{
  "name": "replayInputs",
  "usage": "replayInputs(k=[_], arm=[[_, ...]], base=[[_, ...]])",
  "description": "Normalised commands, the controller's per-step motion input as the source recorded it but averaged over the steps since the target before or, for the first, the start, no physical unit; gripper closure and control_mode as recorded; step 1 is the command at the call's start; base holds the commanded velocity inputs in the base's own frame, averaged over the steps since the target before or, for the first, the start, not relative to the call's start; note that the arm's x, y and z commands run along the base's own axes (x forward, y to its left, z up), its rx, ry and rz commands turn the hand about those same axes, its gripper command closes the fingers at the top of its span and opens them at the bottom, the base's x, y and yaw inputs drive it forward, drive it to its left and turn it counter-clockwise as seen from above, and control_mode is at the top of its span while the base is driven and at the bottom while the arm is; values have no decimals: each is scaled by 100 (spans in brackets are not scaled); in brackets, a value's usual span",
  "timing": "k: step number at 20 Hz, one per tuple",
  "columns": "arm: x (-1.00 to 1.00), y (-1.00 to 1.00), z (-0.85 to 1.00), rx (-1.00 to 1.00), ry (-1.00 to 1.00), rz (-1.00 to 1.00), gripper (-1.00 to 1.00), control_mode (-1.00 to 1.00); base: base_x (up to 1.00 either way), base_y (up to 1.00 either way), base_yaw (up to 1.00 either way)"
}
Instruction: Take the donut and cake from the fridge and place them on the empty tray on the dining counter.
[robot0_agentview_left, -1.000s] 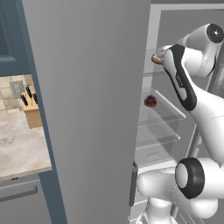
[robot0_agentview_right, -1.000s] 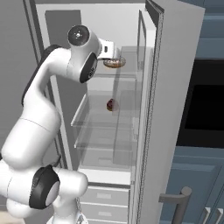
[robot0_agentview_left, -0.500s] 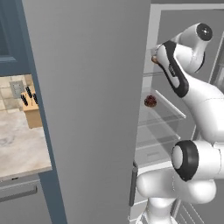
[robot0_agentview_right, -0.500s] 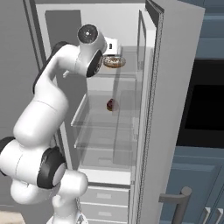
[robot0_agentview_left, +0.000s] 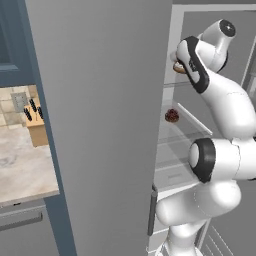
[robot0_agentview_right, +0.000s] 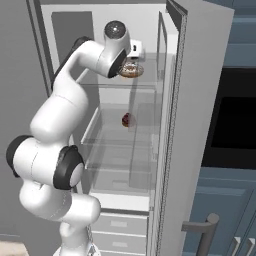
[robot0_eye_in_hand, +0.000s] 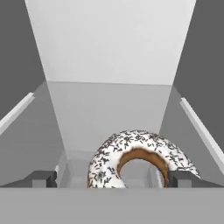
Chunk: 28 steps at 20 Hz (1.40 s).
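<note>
While we've got the arm reaching up into the open fridge (robot0_agentview_right: 150, 30), our hand (robot0_eye_in_hand: 111, 181) sits at the upper glass shelf (robot0_agentview_right: 107, 86) with its two fingertips (robot0_eye_in_hand: 41, 178) spread wide apart, nothing clamped between them. Looking along the hand, the donut (robot0_eye_in_hand: 140, 159) is right in front of us, sitting in the gap between the tips but closer to the right one, white icing with dark speckles and the tan ring showing around the hole. We can't tell for sure whether either tip is actually touching it. From the right base view the donut (robot0_agentview_right: 131, 70) lies flat on that upper shelf just past the wrist, and from the left base view only a sliver of the donut (robot0_agentview_left: 177, 68) peeks out behind the forearm. One shelf below the hand, the cake (robot0_agentview_right: 127, 119) sits alone on the glass, small, dark and reddish; the left base view shows the cake (robot0_agentview_left: 171, 116) as well, well apart from the hand. Off to the left past the fridge door there's a beige worktop (robot0_agentview_left: 22, 165) with a knife block (robot0_agentview_left: 36, 127) on it.
</note>
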Motion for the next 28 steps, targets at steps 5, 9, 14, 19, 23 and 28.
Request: replayInputs(k=[5,9,14,19,23,28], arm=[[19,0,0,0,0,0,-100,-100],[13,0,-2,0,0,0,-100,-100],[21,0,-10,0,0,1,-100,-100],[20,0,-18,0,0,2,-100,-100],[25,0,-14,0,0,1,-100,-100],[0,4,-1,0,1,0,-100,-100]], base=[[0,0,0],[0,0,0],[0,0,0],[0,0,0],[0,0,0],[0,0,0]])
